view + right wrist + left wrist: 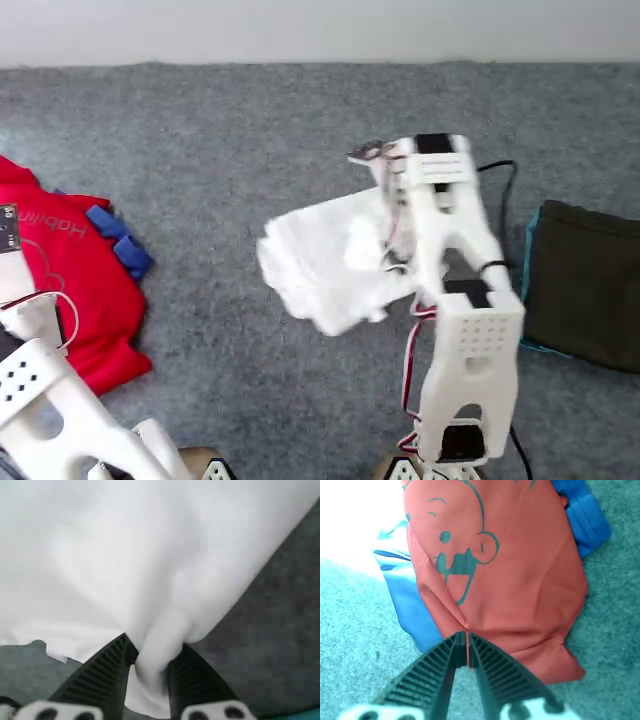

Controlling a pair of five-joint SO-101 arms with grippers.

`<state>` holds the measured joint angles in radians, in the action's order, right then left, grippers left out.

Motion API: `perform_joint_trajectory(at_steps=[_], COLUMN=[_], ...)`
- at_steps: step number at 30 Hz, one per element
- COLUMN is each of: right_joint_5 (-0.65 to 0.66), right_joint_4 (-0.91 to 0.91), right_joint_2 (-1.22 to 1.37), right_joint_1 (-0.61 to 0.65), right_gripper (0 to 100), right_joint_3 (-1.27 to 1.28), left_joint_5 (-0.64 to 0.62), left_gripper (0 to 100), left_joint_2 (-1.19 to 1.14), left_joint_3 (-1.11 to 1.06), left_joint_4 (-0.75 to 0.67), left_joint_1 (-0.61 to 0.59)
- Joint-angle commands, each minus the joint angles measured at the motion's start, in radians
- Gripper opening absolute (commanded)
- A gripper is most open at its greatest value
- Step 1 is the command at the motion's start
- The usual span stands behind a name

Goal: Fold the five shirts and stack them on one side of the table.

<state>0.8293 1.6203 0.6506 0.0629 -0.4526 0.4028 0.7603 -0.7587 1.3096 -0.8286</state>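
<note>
- Right gripper (152,667): clamped on a thick bunched fold of the white shirt (125,555), with the cloth filling the gap between the jaws.
- Probably held this way so as to carry one edge across the rest of the garment and make a fold.
- White shirt in the high view: crumpled and only partly flattened, in the middle of the grey table (200,130), mostly spread away from the right arm's base and toward the red shirt.
- Left gripper (466,645): jaws almost together, tips at the edge of the red shirt (520,570), just where a few creases run together.
- Judged from those creases as a thin pinch on the hem, perhaps to keep the pile in place or to prepare a pull.
- Red shirt: at the left side of the table, lying on top of a blue shirt (412,615) whose parts stick out on two sides.
- Dark shirt (590,285): already folded flat at the right side, well apart from the red one, with a teal edge showing under it.
- Stack not yet gathered on one side.
</note>
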Motion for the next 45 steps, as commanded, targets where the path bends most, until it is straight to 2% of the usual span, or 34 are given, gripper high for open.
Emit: perform_joint_trajectory(at_steps=[1,3,7,10,13,16,18,23,28,30,33,40,45], right_joint_5=[0.489,0.534,0.535,0.509,0.308,0.169,0.098,-0.186,-0.39,-0.486,-0.617,-0.847,-0.879], right_joint_4=[-0.154,-0.2,-0.259,-0.314,-0.305,-0.219,-0.16,-0.038,0.079,0.085,0.074,0.105,0.168], right_joint_2=[-0.076,-0.071,-0.079,-0.125,-0.185,-0.259,-0.303,-0.363,-0.306,-0.259,-0.186,-0.042,0.004], right_joint_1=[-0.035,-0.018,0.031,0.051,0.067,0.084,0.102,0.134,0.173,0.173,0.177,0.294,0.375], right_gripper=[0.9,0.9,1.1,8.7,18.8,21.2,20.2,15.4,0.0,2.6,0.9,0.9,0.9], right_joint_3=[-0.014,-0.012,-0.014,-0.014,-0.014,-0.014,-0.014,-0.012,-0.009,-0.009,-0.009,-0.008,-0.008], left_joint_5=[0.002,0.002,0.002,0.002,0.005,0.005,0.005,0.005,0.006,0.006,0.006,0.006,0.006], left_gripper=[2,2,2,2,2,2,2,2,2,2,2,2,2], left_joint_2=[0.021,0.021,0.021,0.021,0.021,0.021,0.021,0.02,0.02,0.02,0.02,0.02,0.02], left_joint_3=[0.018,0.018,0.018,0.018,0.018,0.018,0.018,0.018,0.018,0.018,0.018,0.018,0.018], left_joint_4=[-0.012,-0.012,-0.012,-0.011,-0.012,-0.012,-0.012,-0.012,-0.012,-0.011,-0.008,-0.006,-0.006], left_joint_1=[0.003,0.003,0.003,0.0,0.0,0.002,0.002,0.003,0.003,0.003,0.003,0.003,0.003])
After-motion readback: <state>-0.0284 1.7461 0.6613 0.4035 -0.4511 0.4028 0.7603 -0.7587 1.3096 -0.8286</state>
